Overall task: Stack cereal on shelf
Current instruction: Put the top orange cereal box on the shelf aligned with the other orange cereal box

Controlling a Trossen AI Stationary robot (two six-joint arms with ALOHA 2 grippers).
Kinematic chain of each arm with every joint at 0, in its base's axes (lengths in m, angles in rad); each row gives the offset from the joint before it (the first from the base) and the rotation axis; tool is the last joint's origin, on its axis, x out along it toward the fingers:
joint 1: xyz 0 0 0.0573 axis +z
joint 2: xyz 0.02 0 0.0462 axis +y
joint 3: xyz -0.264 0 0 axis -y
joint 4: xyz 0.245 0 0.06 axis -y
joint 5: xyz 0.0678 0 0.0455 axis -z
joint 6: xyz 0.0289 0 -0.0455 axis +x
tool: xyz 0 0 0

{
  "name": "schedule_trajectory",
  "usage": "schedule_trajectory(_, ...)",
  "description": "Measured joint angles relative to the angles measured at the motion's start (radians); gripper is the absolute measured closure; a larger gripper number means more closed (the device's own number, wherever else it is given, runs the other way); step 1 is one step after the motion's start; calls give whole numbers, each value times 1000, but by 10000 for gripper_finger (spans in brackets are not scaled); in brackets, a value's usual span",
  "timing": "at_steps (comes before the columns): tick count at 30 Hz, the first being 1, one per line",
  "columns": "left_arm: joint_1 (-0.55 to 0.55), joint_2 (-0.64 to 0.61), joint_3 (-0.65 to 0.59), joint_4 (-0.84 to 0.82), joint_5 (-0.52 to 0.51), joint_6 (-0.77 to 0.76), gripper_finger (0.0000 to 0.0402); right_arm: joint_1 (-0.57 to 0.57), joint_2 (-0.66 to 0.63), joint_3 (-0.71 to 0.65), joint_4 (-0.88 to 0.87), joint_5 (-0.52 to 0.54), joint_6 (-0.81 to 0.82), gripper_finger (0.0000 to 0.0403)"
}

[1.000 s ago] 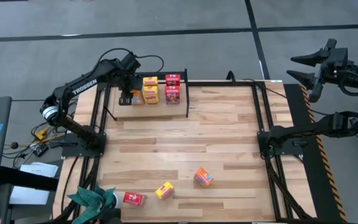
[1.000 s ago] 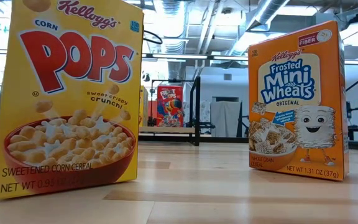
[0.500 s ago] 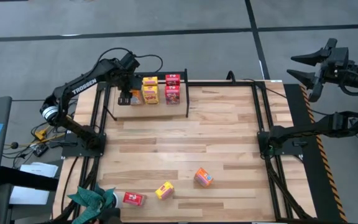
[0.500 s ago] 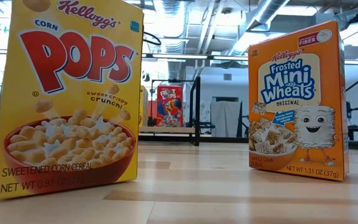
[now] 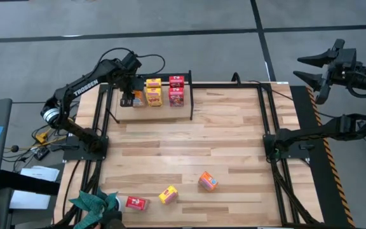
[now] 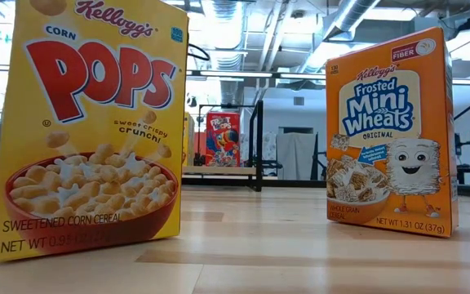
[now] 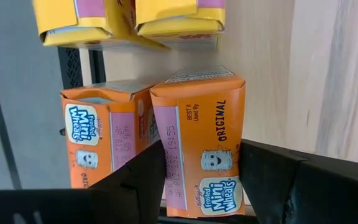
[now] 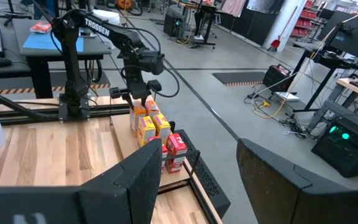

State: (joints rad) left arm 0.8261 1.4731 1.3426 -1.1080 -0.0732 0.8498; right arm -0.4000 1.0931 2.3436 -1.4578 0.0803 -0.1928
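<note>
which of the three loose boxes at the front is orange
The rightmost one, farthest from the front edge. The middle box is yellow and the leftmost is red.

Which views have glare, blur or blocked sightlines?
Low view: Corn Pops box and Frosted Mini-Wheats box fill the frame, sharp; bright ceiling lights behind; shelf tiny between them. Left wrist view: Mini-Wheats box crisp. High view: evenly lit.
</note>
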Motion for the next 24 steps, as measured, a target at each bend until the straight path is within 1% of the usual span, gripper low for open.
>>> schedule_trajectory(4, 0, 0, 0, 0, -17, 3, 231, 0, 0, 0, 0, 0, 0, 171)
schedule_trajectory(11, 8, 1, 0, 2, -17, 17, 231, 0, 0, 0, 0, 0, -3, 171)
schedule_trajectory(24, 16, 3, -8, 22, -12, -5, 231, 0, 0, 0, 0, 0, -2, 171)
